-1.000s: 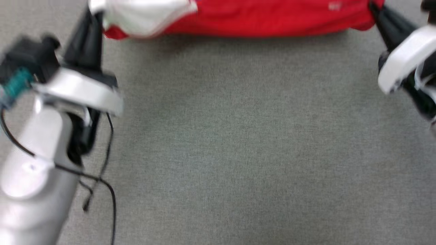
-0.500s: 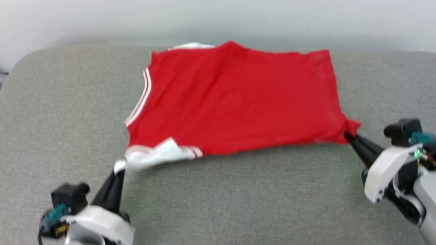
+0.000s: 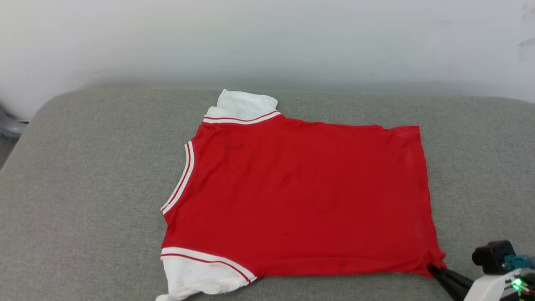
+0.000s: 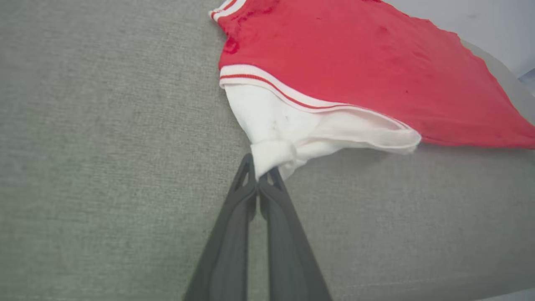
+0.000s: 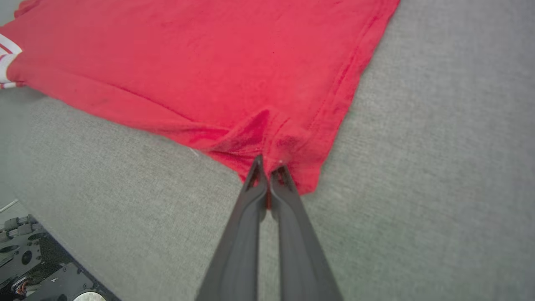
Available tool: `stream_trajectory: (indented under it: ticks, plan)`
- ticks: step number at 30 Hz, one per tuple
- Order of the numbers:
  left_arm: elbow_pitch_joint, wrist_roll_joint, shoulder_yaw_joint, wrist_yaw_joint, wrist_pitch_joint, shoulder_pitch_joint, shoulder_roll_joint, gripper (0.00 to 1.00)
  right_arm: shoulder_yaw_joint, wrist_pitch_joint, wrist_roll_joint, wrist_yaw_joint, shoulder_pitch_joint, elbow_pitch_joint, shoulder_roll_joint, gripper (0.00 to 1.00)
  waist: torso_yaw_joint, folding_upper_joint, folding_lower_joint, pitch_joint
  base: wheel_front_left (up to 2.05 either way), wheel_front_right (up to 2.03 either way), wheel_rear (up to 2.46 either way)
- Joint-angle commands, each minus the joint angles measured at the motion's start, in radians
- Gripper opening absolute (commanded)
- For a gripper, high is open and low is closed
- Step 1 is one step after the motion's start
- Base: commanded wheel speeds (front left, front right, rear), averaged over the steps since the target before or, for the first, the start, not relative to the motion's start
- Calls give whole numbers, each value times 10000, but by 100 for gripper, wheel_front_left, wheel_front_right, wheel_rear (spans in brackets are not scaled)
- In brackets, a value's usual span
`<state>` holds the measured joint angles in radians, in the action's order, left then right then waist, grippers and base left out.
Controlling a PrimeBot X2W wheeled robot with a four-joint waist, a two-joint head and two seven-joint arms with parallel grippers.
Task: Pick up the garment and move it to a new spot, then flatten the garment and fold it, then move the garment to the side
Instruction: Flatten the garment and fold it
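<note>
While the red T-shirt lies spread flat on the grey fabric cushion, collar to the robot's left and hem to its right, both grippers have hold of its near edge. Left gripper is clenched on the bunched tip of the near white sleeve, fingers pressed together. Right gripper is clamped on the near hem corner, cloth puckering at its tips. Far sleeve pokes out toward the pale wall.
</note>
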<state>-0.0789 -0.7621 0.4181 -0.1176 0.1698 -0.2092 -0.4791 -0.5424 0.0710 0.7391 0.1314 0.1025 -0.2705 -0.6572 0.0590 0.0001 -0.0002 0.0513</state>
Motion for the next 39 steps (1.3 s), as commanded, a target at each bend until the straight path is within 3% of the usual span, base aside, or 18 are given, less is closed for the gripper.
stream_trajectory:
  ticks: [1,10,20,29,39]
  plan:
    - [22,-65,-10,-60,-27,-205,-60,0,126,57,-63,-16,-320,144,-73,0,-5,-1,2,-118,0,0,0]
    - [150,-302,44,-50,-196,-826,-234,0,1242,682,-309,-16,-1871,1075,-148,0,-27,-1,2,-296,0,0,0]
    - [-36,560,277,265,-252,859,-561,0,2023,1103,-450,-16,-1609,1686,403,0,-19,-1,2,-167,0,0,0]
    - [-570,1112,400,966,-942,3368,-1008,0,2242,1314,-470,-16,-723,1884,561,0,-304,-1,2,402,0,0,0]
    - [-2237,1435,658,1850,-1301,5969,-947,0,1817,1605,-382,-16,1011,1244,664,0,-673,-1,2,1636,0,0,0]
